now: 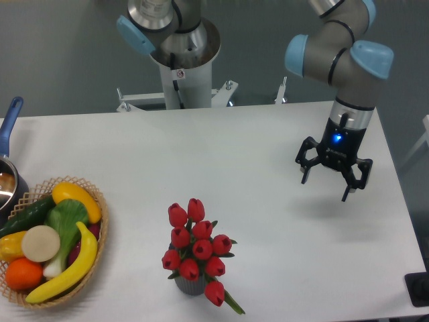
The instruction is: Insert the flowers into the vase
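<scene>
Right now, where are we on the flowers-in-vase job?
Done: the flowers stand bunched in the vase, though one bud droops over the rim at the lower right. In hand: nothing; the gripper hangs over bare table well to the right of the bunch, jaws open and empty. Left: apparently nothing beyond perhaps tidying that drooping stem.
</scene>
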Controlling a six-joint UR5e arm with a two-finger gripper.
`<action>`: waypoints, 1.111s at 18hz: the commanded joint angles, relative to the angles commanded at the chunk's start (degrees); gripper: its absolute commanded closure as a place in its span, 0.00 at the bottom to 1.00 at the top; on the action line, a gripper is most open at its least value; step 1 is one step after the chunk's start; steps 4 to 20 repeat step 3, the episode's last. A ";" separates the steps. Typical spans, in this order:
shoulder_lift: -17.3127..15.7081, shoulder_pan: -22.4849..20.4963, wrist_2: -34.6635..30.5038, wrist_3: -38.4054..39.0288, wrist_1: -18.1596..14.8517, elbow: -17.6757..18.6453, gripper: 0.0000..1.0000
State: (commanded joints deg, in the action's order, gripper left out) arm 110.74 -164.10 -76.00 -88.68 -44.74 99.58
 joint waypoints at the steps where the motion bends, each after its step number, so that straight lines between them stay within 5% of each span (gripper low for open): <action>1: 0.09 0.26 -2.11 0.00 0.00 -0.09 0.00; 20: 0.17 0.62 -4.67 0.09 -0.35 -0.52 0.00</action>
